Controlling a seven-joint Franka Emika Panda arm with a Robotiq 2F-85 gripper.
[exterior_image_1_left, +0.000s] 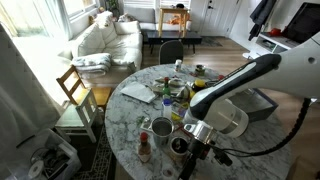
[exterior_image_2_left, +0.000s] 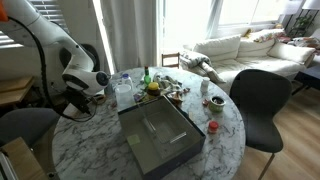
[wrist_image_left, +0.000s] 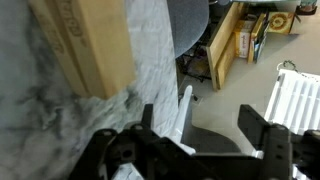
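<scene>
gripper: gripper with jaws well apart in the wrist view and both dark fingers in sight; nothing is clamped.
between the jaws: a thin white strip stands upright in the gap, nearer one finger. Cannot tell whether it touches the finger, or what it is.
position: gripper hangs low at the rim of the round marble counter; in an exterior view it sits at the counter's edge, wrist pointing down.
arm pose: arm slopes down across the counter from the base side, with a sharp bend at the wrist. In an exterior view the arm arches high, then drops to the rim.
writing: a cardboard box lies on the marble beside the gripper, with faint print along its side, too blurred to read. No other label is legible.
nearby things: a tin cup, a dark cup and a red-capped bottle stand just beside the gripper, apart from it. A grey tray sits mid-counter, well apart.
edges: in the wrist view the counter edge runs diagonally past the fingers, with floor beyond it.
room: off the edge stand a dark chair and a wooden shelf.
</scene>
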